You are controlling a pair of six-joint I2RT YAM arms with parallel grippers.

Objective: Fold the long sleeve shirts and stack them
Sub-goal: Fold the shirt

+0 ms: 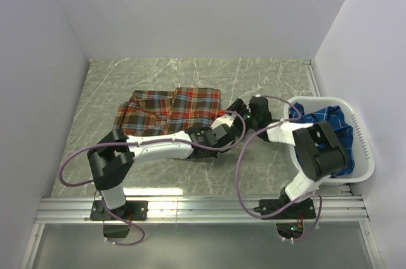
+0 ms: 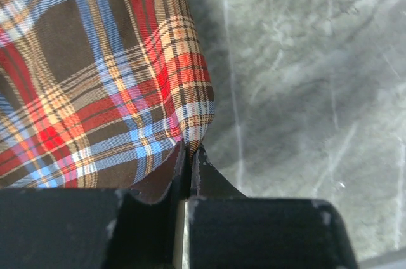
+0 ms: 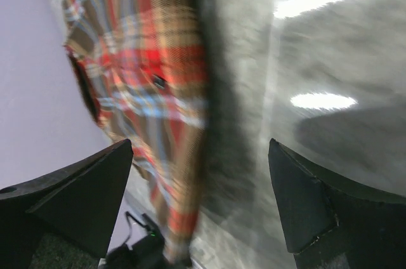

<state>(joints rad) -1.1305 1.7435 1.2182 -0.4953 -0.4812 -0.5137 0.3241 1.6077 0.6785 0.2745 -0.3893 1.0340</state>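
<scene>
A red-orange plaid long sleeve shirt (image 1: pixel 171 109) lies partly folded on the grey marble table. My left gripper (image 1: pixel 222 124) is at its near right corner. In the left wrist view the jaws are pressed together, and my left gripper (image 2: pixel 189 150) is shut on the corner of the plaid shirt (image 2: pixel 95 78). My right gripper (image 1: pixel 239 108) hovers just right of the shirt's right edge. In the right wrist view my right gripper (image 3: pixel 200 155) is wide open with nothing between its fingers, above the blurred shirt (image 3: pixel 146 78). A blue plaid shirt (image 1: pixel 327 123) lies bunched in the basket.
A white plastic basket (image 1: pixel 363 148) stands at the right, against the side wall. Bare table (image 1: pixel 190 72) lies behind the red shirt. White walls close in the left, back and right sides. A metal rail (image 1: pixel 203 209) runs along the near edge.
</scene>
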